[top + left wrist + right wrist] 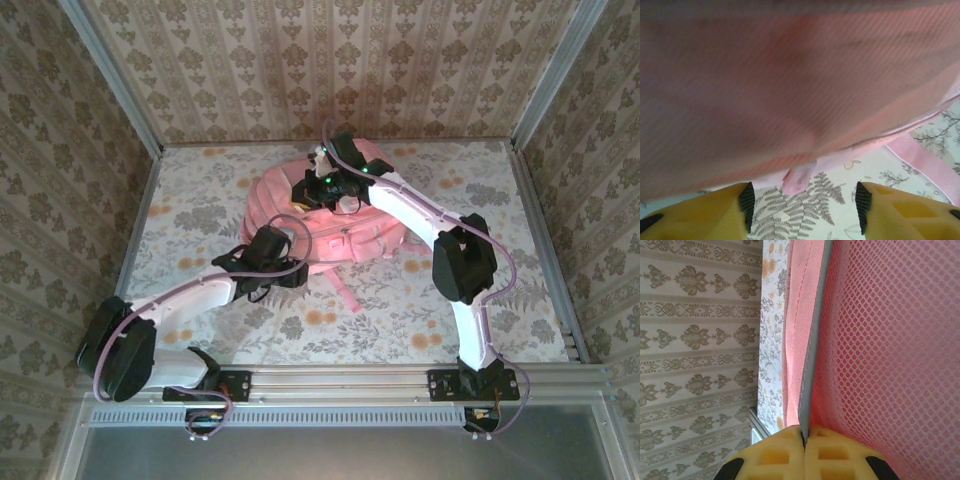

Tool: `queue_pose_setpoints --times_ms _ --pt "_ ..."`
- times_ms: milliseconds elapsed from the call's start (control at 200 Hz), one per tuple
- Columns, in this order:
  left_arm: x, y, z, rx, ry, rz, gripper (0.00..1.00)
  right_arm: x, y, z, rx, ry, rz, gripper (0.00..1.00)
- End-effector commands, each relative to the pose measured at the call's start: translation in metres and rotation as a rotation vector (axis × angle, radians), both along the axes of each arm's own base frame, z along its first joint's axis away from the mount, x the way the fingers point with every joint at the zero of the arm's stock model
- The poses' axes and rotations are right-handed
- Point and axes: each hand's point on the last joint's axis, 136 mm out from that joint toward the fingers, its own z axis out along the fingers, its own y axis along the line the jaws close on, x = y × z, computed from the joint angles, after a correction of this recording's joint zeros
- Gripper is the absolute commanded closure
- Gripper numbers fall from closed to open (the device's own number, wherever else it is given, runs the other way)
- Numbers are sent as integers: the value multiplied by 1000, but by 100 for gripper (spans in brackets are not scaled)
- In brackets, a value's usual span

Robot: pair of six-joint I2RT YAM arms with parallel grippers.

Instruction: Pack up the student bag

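Top external view: pink student bag (pixel 275 200) lies mid-way across the floral table (pixel 500 300), toward the far wall.
Bag look: ribbed pockets, mesh panel, grey-trimmed edge.
Right gripper (pixel 804 432): clamped tight on that trimmed edge.
Left gripper (pixel 804 202): jaws apart, empty, at the bag's near side.

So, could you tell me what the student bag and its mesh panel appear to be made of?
The student bag looks like matte woven pink fabric, showing a fine diagonal rib. Its mesh panel seems a synthetic net, given its regular open holes.
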Motion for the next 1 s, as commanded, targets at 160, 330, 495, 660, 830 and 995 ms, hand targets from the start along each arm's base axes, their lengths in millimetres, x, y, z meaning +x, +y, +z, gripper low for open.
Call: queue_pose_setpoints --times_ms 160,330,495,660,830,995 --pt "29 3 -2 136 -120 57 48 -12 4 65 176 -55 25 100" --pt "32 -6 -14 158 -114 56 50 -12 2 64 187 -46 18 100" --pt "37 -13 -17 185 -134 57 63 -14 1 62 197 -35 18 100" --pt "38 -10 -25 225 -128 57 80 -16 -2 63 198 -36 17 100" --pt "32 -2 -23 252 -124 38 90 -16 -10 59 181 -40 11 100" --pt "23 2 -14 223 -115 -2 97 -20 -23 42 84 -63 21 100"
